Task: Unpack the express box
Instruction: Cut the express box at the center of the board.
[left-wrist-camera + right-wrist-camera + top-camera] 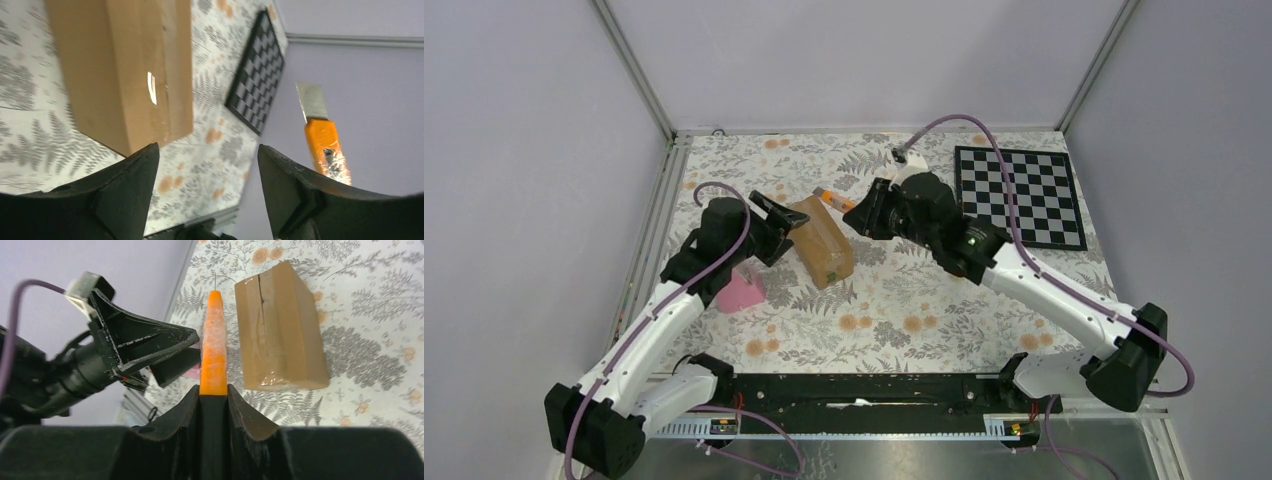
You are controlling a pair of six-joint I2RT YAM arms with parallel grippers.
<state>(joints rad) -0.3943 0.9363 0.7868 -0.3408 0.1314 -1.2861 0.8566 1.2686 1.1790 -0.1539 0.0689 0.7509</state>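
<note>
The express box (822, 240), a brown taped carton, lies on the floral table between the two arms. My left gripper (784, 226) is at the box's left end, open, with nothing between its fingers (127, 185). In the left wrist view the box (125, 70) sits just beyond the left finger. My right gripper (213, 390) is shut on a slim orange cutter (214, 345), which points at the gap between the box (280, 330) and the left gripper. The cutter's blade (311, 102) is extended. From above, the cutter (829, 198) hovers by the box's far end.
A pink wedge-shaped object (742, 290) lies under the left arm, near the table's left rail. A black-and-white checkerboard (1019, 195) lies at the back right. Metal rails border the table on the left and front.
</note>
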